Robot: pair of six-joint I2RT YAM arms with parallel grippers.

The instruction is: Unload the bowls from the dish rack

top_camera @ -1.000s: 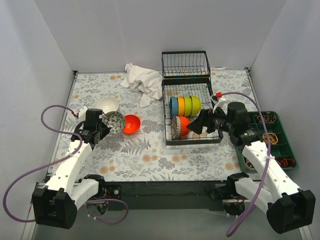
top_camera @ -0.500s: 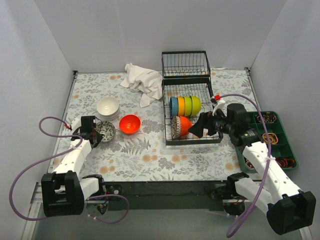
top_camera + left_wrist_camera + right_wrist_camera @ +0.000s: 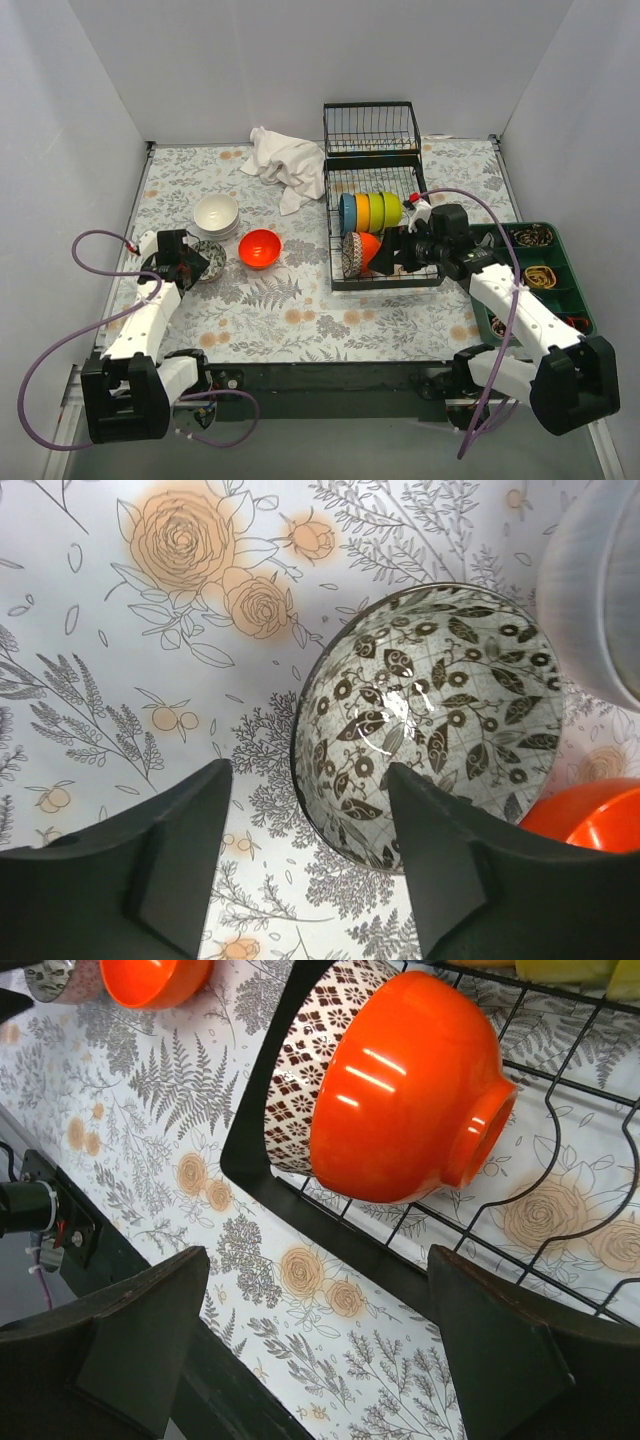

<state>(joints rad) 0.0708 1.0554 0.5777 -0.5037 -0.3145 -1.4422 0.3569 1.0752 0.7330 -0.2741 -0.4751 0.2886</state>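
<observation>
White cloth (image 3: 283,162) lies crumpled beside the dish rack (image 3: 380,285).

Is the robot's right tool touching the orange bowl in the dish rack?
Apart. In the right wrist view, the open right tool has its fingers short of the orange bowl, with dish rack wire and tablecloth showing between.

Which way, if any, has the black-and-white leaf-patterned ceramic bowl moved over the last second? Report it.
Yes. The black-and-white leaf-patterned bowl shifted left and nearer the arms, away from the glossy orange bowl on the table.
</observation>
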